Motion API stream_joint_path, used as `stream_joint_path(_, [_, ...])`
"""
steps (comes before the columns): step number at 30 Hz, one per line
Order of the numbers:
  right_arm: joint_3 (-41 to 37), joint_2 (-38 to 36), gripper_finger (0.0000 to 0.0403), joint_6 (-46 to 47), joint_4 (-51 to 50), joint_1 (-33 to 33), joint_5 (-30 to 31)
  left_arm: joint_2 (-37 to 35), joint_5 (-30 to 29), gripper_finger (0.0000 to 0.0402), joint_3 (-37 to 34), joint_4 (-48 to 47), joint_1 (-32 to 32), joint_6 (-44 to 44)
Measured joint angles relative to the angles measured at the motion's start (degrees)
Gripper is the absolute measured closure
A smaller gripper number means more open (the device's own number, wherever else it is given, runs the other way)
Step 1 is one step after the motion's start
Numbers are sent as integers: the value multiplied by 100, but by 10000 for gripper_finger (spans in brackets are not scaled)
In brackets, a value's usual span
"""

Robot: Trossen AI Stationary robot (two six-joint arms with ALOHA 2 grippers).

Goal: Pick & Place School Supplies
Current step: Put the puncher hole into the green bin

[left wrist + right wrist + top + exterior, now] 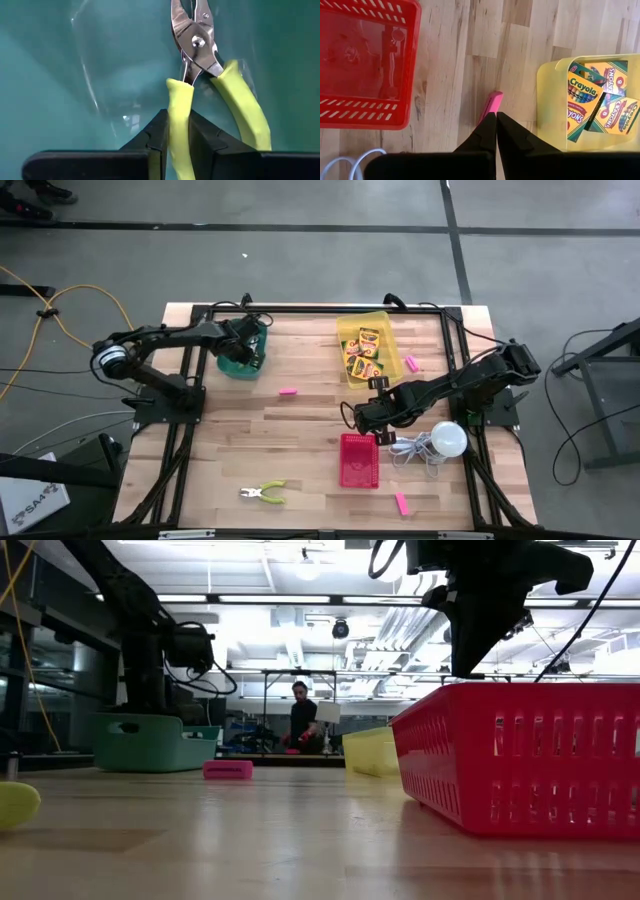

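Sorting's maybe half done: crayon boxes [364,348] sit in the yellow plastic bin [385,321], while pink eraser blocks [288,392] lie loose on the wooden table [300,450]. Left gripper [176,145] pinches green-handled pliers [200,60] inside the teal bin [240,366]; right gripper [496,125], closed, hovers empty between the yellow bin and the empty red mesh basket [359,461].

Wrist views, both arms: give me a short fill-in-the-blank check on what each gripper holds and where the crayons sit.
1. At the teal bin, the left gripper's jaws pinch one yellow-green handle of the ___.
2. The right gripper's jaws are shut on ___.
3. The crayon boxes lie in the ___ bin.

Missing words: pliers; nothing; yellow.
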Motion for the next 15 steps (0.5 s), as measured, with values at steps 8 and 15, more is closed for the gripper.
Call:
stream_joint_path(8, [0,0,401,-2,-1,0,2,43,-19,332,2,7,0,-2])
stream_joint_path(15, [0,1,401,-2,-1,0,1,54,-24,297,-9,-11,-2,4])
